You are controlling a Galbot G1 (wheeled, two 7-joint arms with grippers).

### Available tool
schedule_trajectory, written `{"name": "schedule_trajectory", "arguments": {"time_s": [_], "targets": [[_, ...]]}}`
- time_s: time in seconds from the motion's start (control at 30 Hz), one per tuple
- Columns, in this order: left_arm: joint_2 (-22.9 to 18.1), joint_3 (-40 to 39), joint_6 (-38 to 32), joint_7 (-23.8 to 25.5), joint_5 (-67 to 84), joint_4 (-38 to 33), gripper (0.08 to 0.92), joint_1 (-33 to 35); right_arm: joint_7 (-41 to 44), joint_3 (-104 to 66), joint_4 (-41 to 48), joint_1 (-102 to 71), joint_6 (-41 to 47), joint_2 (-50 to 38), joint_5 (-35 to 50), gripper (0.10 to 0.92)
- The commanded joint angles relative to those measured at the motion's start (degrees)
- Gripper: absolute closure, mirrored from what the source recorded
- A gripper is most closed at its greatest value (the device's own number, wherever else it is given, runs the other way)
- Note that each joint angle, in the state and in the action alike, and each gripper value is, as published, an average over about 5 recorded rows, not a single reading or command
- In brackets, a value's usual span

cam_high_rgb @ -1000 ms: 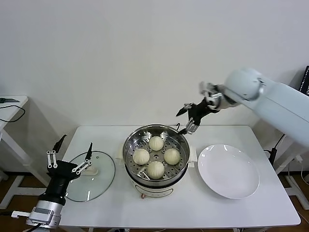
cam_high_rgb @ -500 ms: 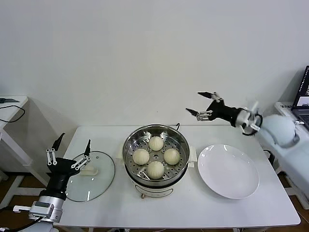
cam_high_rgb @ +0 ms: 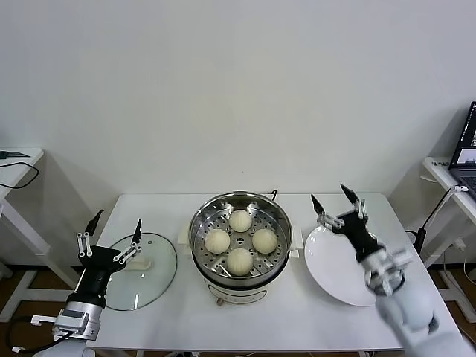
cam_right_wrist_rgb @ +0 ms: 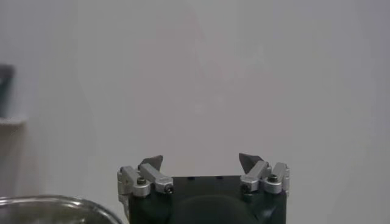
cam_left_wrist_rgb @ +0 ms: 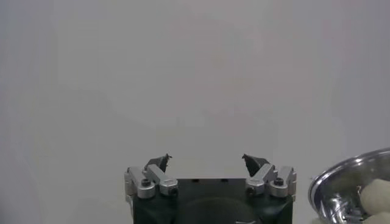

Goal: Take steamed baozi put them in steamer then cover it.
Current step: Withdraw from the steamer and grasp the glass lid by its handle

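Four cream-white baozi (cam_high_rgb: 240,240) sit on the perforated tray inside the shiny steamer (cam_high_rgb: 201,223) at the table's middle. Its rim also shows in the left wrist view (cam_left_wrist_rgb: 347,176) with a baozi (cam_left_wrist_rgb: 373,196) inside. The glass lid (cam_high_rgb: 152,279) with a white knob lies flat on the table, left of the steamer. My left gripper (cam_high_rgb: 117,230) is open and empty, fingers pointing level, away from me, over the lid's left part; it shows in its wrist view (cam_left_wrist_rgb: 208,162). My right gripper (cam_high_rgb: 332,199) is open and empty, above the white plate's far-left edge; it shows in its wrist view (cam_right_wrist_rgb: 201,161).
A flat white plate (cam_high_rgb: 349,279) lies empty right of the steamer. The white table (cam_high_rgb: 290,327) ends close in front. A side table (cam_high_rgb: 18,160) with a cable stands far left. A laptop (cam_high_rgb: 467,145) sits far right.
My right arm has swung to the right, from high by the steamer's right side to high above the plate's far-left edge. The left gripper has barely moved.
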State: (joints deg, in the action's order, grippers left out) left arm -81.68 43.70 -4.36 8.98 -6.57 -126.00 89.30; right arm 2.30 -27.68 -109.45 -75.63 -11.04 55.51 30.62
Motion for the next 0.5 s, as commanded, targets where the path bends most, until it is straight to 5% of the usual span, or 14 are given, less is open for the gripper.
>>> {"name": "schedule_trajectory", "arguments": {"time_s": [0.03, 0.5], "targets": [[0.03, -0.60, -5.53, -4.00, -16.36, 6.47, 0.177, 0.90, -5.72, -6.15, -3.45, -11.57, -9.18, 16.60, -6.76, 0.203], [1.40, 0.88, -18.77, -19.17, -64.32, 20.67, 0.177, 4.94, -5.46, -5.01, -1.52, -9.39, -9.14, 18.55, -6.39, 0.203]]}}
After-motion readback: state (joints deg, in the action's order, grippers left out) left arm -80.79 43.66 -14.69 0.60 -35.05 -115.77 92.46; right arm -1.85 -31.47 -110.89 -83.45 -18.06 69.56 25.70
